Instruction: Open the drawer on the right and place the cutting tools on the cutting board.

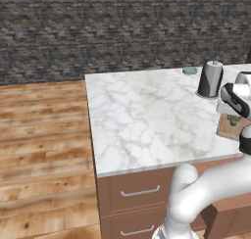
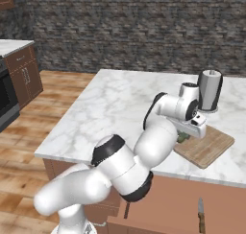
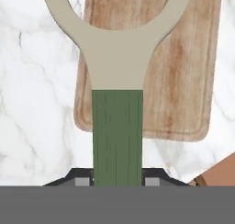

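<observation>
In the hand view my gripper is shut on the dark green handle of the peeler, whose pale Y-shaped head points up the picture. Beneath it lies the tan cutting board on white marble. From the right base view the gripper hangs low over the near left end of the cutting board, a bit of green peeler showing under it. Below the counter the drawer stands pulled out, with a small knife in it. The board also shows at the right edge of the left base view.
A tall grey cylinder stands on the counter just behind the board, close to my wrist. A small teal object lies at the counter's far edge. Shut drawers with silver handles face the wooden floor on the left.
</observation>
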Robot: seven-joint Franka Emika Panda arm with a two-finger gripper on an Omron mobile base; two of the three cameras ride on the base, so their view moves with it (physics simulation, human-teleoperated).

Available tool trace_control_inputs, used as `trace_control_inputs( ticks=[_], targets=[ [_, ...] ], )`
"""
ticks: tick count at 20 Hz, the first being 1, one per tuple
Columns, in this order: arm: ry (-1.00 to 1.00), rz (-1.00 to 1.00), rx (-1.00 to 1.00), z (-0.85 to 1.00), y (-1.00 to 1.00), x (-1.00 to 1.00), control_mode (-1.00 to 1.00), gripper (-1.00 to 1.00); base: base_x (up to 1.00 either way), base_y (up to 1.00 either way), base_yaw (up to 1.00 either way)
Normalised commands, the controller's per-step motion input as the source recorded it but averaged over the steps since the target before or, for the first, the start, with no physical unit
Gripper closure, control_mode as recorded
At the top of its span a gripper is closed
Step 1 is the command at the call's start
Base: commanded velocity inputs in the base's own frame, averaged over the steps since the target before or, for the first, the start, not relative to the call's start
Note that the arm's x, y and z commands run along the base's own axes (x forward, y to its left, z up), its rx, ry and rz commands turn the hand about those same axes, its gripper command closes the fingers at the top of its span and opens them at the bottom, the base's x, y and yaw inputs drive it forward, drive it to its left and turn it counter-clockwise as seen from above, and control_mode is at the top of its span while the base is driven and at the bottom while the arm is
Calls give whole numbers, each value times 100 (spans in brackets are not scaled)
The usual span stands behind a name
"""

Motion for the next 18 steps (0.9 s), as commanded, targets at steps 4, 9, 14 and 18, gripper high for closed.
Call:
trace_control_inputs(
  ticks=[4,9,14,18],
  targets=[
    [0,-19,1,-10,0,16,-100,100,0,0,0],
    [0,-10,1,-18,-9,22,-100,100,0,0,0],
    [1,0,0,-19,-21,27,-100,100,0,0,0],
    [0,0,0,-10,-29,21,-100,100,0,0,0]
  ],
)
